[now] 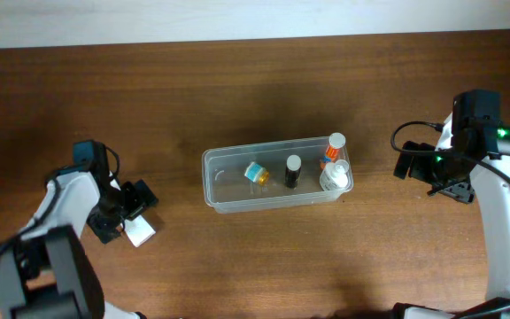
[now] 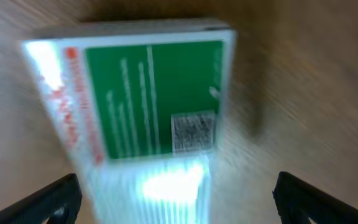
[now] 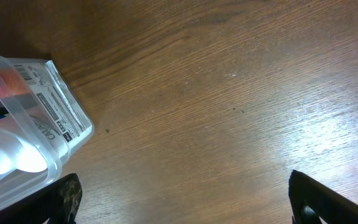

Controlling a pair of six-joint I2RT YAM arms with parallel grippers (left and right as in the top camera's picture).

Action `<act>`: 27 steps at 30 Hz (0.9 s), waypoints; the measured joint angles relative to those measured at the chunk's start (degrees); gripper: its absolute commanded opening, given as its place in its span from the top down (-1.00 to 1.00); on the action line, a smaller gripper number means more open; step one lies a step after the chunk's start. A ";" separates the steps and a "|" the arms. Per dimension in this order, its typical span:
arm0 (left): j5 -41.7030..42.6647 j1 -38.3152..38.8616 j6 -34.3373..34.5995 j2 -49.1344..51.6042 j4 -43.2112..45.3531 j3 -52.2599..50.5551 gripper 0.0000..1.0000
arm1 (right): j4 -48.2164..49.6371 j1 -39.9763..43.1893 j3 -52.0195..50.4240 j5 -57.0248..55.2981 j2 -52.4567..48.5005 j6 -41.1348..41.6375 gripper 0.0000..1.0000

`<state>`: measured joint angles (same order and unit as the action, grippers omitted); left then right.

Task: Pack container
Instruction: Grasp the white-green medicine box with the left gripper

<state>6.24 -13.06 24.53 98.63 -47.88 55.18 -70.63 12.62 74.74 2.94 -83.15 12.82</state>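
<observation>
While left tool (image 2: pixel 179 199) gapes over box (image 2: pixel 148 93) | right tool (image 3: pixel 185 199) agape, apart from container (image 3: pixel 58 121) rim

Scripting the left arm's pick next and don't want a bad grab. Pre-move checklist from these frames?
1. Left gripper open: ok, spread wide.
2. Box under it: ok, lying flat, its near end between the gripper's sides.
3. Box square to gripper: cannot tell, wrist view is blurred.
4. Room in container: ok, left end is bare; bottles sit in the middle and at the right.
5. Right gripper out of the way: ok, open, off the container's right end, not touching.
</observation>
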 measured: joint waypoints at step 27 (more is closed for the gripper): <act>-0.50 5.18 0.66 -5.46 -5.84 11.56 0.25 | -0.22 0.00 0.00 0.00 0.00 0.00 -0.97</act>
<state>5.74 -7.88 25.19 93.17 -53.71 66.74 -70.85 12.62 74.74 2.94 -83.15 12.82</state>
